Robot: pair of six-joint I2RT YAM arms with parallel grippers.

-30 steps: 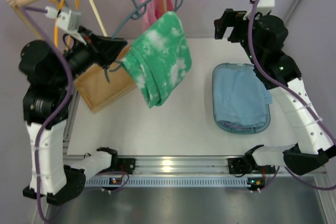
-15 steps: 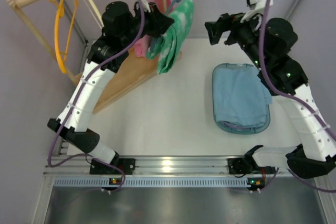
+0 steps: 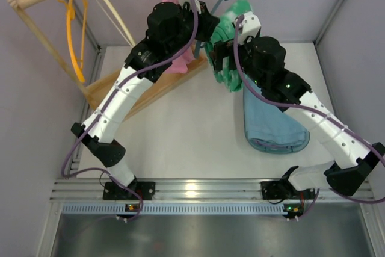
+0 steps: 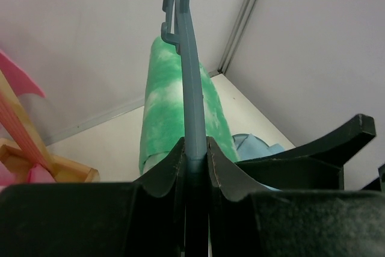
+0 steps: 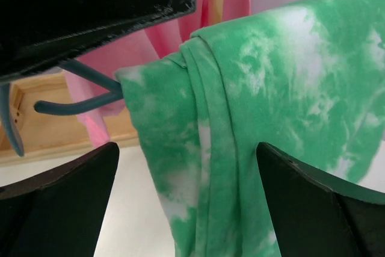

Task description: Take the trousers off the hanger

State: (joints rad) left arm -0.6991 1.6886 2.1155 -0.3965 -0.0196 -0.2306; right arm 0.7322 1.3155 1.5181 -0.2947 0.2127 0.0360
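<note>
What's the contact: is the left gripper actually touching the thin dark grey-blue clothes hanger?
Touching. The left wrist view shows the left gripper shut on the hanger, its jaws pressed against both sides of the thin edge.

A white worktop [image 3: 180,142] stands boxed in by pale lilac walls [image 3: 30,118], a grey metal post [image 4: 243,19] in one far corner. An aluminium rail [image 3: 198,188] lines its near edge, catching glare.

Overhead view looks down; both wrist views (very close) share the trousers [image 5: 289,88].
</note>
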